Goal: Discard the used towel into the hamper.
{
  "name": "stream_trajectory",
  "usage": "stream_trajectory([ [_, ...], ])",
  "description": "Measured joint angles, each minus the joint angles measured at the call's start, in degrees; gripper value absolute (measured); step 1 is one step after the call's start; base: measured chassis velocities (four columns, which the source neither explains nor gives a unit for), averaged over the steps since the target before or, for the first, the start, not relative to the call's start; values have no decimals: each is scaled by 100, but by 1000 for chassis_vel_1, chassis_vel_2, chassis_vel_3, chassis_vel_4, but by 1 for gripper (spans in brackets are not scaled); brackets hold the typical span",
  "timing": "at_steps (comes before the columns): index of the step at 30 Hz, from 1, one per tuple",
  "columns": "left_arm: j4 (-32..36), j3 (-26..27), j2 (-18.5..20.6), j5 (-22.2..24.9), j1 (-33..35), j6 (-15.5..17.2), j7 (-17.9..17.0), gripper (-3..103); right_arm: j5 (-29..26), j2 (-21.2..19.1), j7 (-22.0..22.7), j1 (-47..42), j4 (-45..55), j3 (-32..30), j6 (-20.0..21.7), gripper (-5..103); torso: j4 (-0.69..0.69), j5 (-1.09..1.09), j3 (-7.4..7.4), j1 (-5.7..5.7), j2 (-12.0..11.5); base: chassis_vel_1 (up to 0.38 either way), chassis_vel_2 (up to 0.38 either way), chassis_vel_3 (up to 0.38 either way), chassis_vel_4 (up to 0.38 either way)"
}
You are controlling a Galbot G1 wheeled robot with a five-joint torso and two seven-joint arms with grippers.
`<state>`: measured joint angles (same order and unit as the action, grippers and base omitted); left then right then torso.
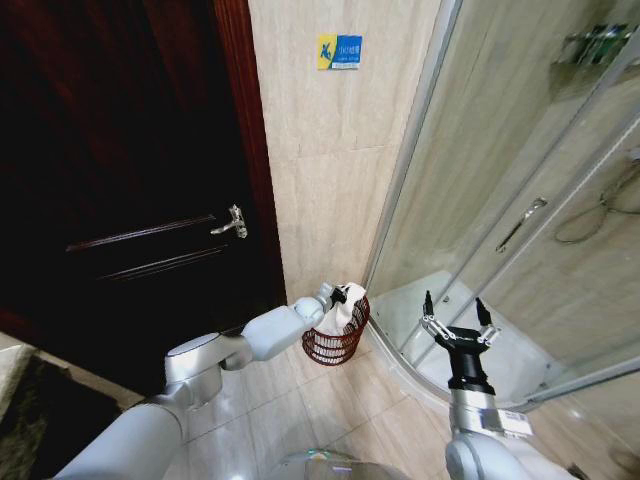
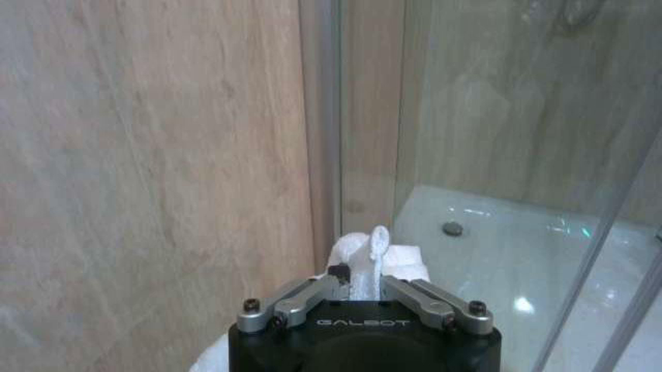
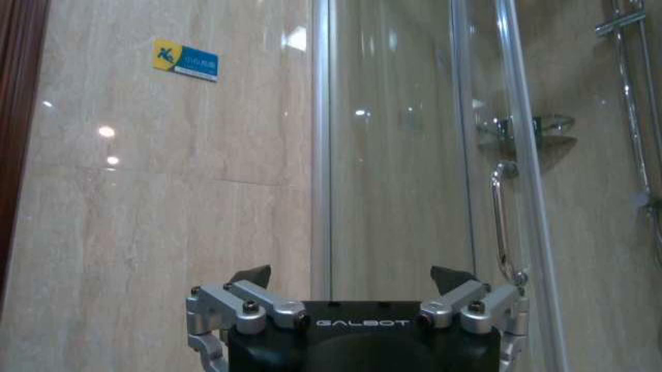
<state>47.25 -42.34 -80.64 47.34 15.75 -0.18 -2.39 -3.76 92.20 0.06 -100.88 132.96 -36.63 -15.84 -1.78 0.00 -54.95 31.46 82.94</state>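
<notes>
We are holding the used towel over the hamper with our left tool, which is reaching out from the left arm toward the corner where the tiled wall meets the glass shower enclosure. The hamper is standing on the floor in that corner, just beside the dark door, and the white towel is hanging from the tool down across the near rim, part of it seeming already to be inside the wire ribs. In the left wrist view the tool is closed almost fully, its two fingers pinching a thin fold of the towel that is sticking up between them.

The step in hand, as we are judging it, is the release. To do it well we are wanting the bulk of the cloth centred over the opening rather than draped on the rim, since a towel lying half over the edge could slide out onto the floor or pull the light basket over. We are judging that lowering a little before opening would let the cloth settle inside, and that the fingers should be opening wide so the pinched fold does not cling.

Our right tool is waiting in front of the shower glass with its jaws spread wide and nothing between them; in the right wrist view it is facing the wall and the shower door handle
</notes>
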Motion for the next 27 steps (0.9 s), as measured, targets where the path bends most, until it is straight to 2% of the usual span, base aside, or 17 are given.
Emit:
stream_trajectory([
  [11,-292,85,-289,-126,55,-78,95,2,-43,-9,-10,-22,26,6,-9,100,0,0,0,0,0,0,0,0,0],
  [27,-432,172,-247,-242,130,-155,137,2,-47,-23,-114,-37,-3,18,-44,100,0,0,0,0,0,0,0,0,0],
])
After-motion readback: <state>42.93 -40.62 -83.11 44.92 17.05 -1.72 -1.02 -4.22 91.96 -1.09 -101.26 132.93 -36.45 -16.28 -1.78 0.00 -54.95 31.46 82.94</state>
